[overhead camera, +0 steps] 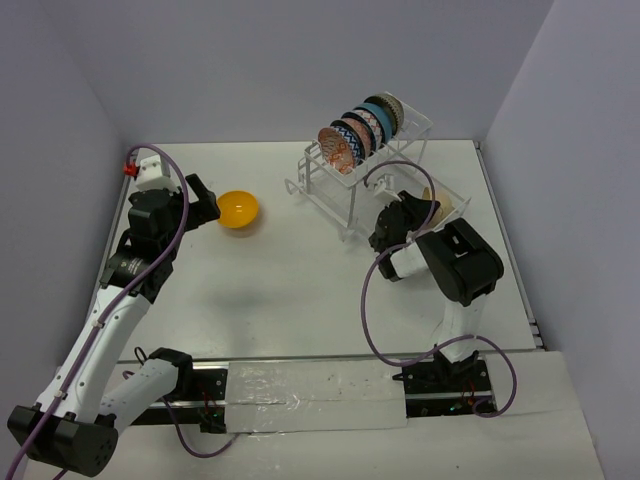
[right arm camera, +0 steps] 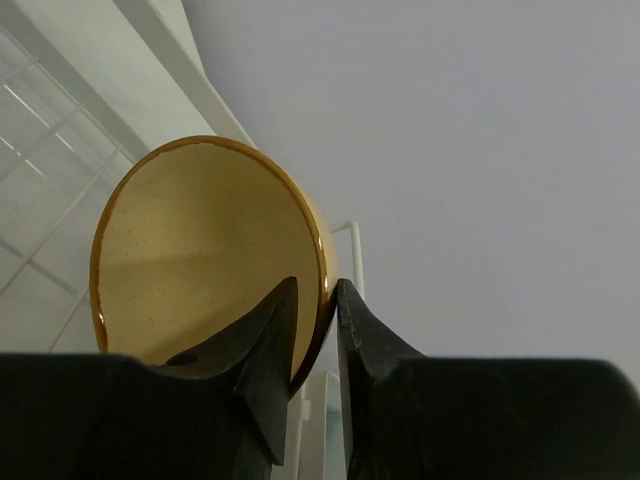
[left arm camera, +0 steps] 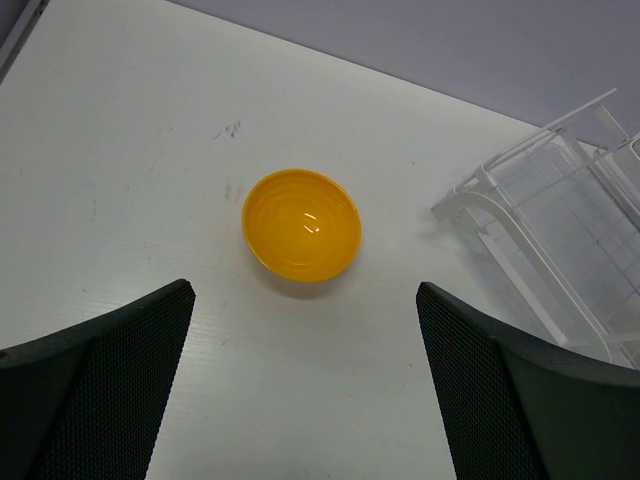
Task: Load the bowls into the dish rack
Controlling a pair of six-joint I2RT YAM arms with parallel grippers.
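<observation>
The orange-yellow bowl [left arm camera: 301, 225]; tan bowl [right arm camera: 205, 260] — seemingly brown-rimmed; white dish rack [overhead camera: 345, 195].

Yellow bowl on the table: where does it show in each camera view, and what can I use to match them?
Top external: the yellow bowl sits left of centre on the table, left of the rack.
Left wrist: the bowl is near the picture's centre.
Right wrist: not in it.
Shared landmark: the dish rack, at the right edge in the left wrist view and top left in the right wrist view.

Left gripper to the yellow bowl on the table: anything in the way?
Nothing visible. Only bare table lies between the open left gripper and the orange-yellow bowl. The dish rack stands off to the bowl's right, clear of that line.
</observation>
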